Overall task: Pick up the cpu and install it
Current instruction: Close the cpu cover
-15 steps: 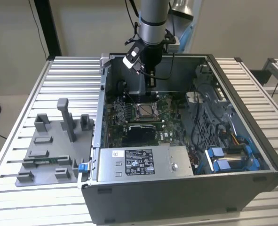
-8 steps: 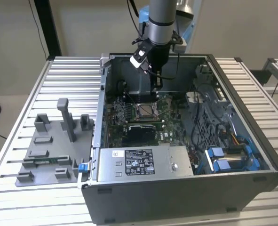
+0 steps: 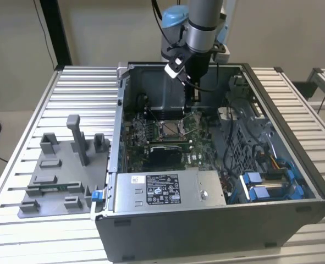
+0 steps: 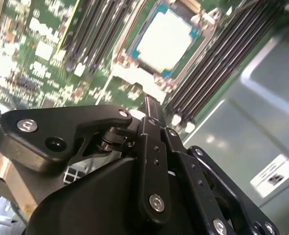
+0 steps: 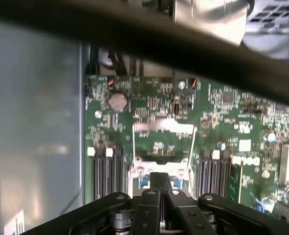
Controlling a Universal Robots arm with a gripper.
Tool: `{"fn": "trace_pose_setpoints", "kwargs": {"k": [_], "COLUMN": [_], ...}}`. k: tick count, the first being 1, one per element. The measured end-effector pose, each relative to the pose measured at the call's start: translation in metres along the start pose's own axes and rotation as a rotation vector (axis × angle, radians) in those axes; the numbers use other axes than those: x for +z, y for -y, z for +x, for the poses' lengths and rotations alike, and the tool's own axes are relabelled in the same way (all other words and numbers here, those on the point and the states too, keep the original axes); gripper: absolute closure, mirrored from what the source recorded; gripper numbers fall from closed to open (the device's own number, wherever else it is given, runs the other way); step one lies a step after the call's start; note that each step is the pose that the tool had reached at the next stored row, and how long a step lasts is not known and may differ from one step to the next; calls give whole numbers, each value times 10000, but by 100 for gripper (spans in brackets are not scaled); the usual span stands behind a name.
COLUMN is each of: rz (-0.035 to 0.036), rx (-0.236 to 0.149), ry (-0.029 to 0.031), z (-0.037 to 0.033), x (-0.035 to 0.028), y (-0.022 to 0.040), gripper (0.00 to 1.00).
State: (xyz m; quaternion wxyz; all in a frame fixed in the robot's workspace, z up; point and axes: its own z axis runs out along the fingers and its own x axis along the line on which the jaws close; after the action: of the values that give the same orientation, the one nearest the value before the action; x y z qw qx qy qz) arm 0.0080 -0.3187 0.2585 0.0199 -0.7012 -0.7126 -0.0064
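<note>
Trouble from here, as I judge it, would come from how low my gripper hangs inside the case. Its fingers are pressed together with nothing between them that I can see, just above the board and just beside the socket, on its far side in the exterior view. The cpu looks to be lying in that socket, pale top up, apart from my fingers. If I drift down or sideways, the closed tips could scrape the chip's top, knock it askew in its seat, or strike the small parts around it. If the chip is not lying square, any push on it could bend the contacts beneath; I cannot tell whether it is. By count: one cpu, one socket, one gripper, one case, one power supply at the near side, one grey tray on the exterior view's left, one coin battery, and two banks of memory slots, one on either side of the socket. The slots within each bank I cannot count for sure.
</note>
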Motion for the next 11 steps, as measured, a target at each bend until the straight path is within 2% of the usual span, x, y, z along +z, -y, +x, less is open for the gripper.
{"fn": "trace_pose_setpoints", "kwargs": {"k": [2,4,5,6,7,10,11], "rz": [47,127,180,270,427,974,1090], "rx": [3,6,10,13,19,39,42], "ry": [1,35,61,93,127,188,191], "z": [-1,-3,-4,-4,-4,-6,-6], "x": [0,-2,-2,-2,-2,-4,-6], "y": [-93,-183,-227,-258,-281,-341,-378], "gripper": [100,100,100,100,100,100,100]}}
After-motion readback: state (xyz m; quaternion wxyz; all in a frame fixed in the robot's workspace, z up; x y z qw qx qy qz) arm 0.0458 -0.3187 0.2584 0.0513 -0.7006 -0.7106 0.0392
